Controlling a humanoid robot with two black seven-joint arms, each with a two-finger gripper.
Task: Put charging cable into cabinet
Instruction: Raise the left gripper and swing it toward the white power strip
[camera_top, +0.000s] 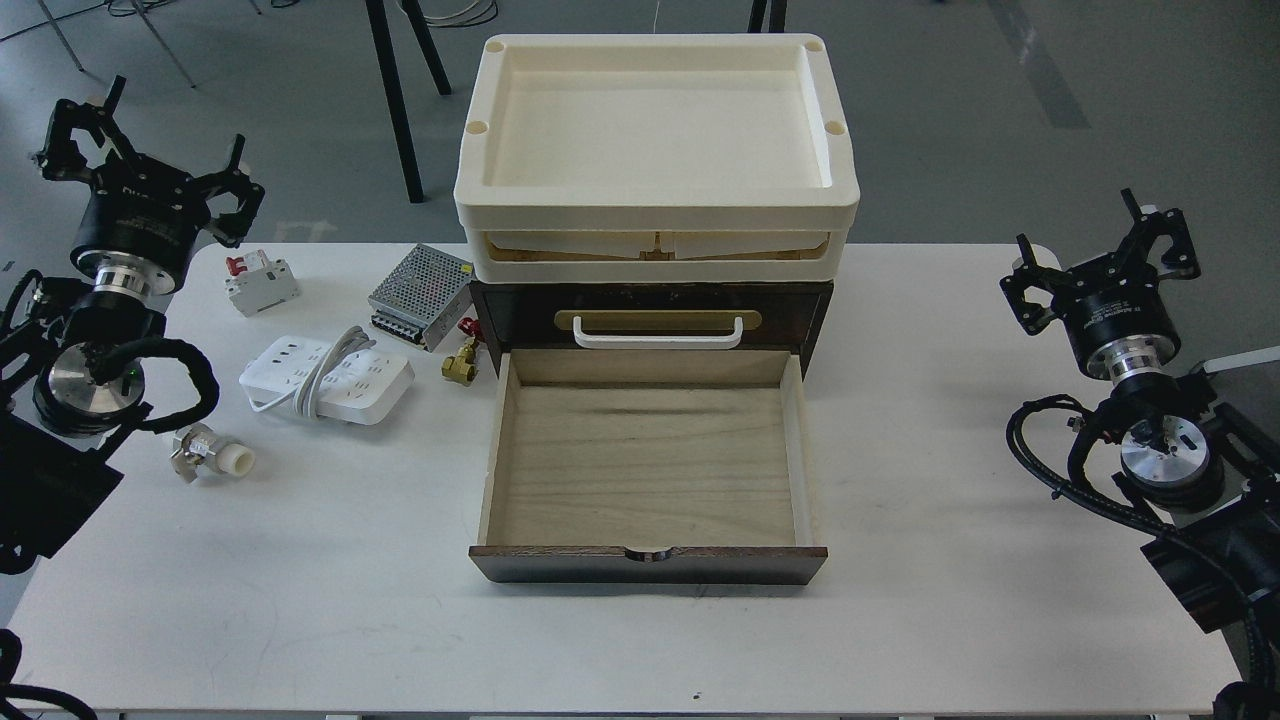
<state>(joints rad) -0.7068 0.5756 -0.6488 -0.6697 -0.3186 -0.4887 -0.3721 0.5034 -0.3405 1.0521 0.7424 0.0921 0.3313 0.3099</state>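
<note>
The charging cable (327, 377), a white power strip with a grey cord wrapped round its middle, lies flat on the table left of the cabinet. The dark brown cabinet (650, 312) has its lower pale wood drawer (648, 470) pulled out and empty; the upper drawer with the white handle (657, 331) is closed. Cream trays (655, 150) sit on top. My left gripper (145, 160) is open and empty, up at the far left, well behind the charging cable. My right gripper (1100, 250) is open and empty at the far right.
A perforated metal power-supply box (420, 283), a small white circuit breaker (259, 282), a brass fitting with a red handle (462, 359) and a white and metal fitting (212, 455) lie on the white table (300, 580) around the cable.
</note>
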